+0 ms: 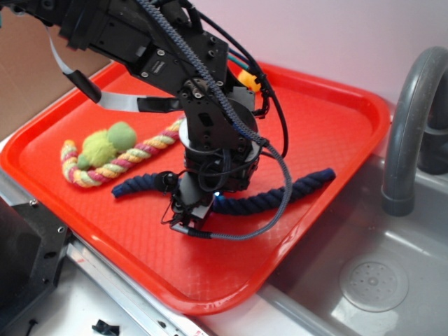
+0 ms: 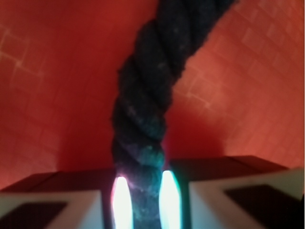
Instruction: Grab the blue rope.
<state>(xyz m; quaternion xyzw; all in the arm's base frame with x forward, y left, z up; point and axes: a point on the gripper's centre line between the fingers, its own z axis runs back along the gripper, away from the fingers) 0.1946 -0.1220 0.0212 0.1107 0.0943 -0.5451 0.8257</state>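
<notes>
Pointing straight down, tool (image 1: 187, 210) clamped around blue rope (image 1: 280, 194) on tray (image 1: 336, 119)

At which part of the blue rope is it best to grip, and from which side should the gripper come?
Grip the blue rope at its middle stretch, from straight above, fingers across its width. It lies flat on the red tray; the gripper already straddles it there.
</notes>
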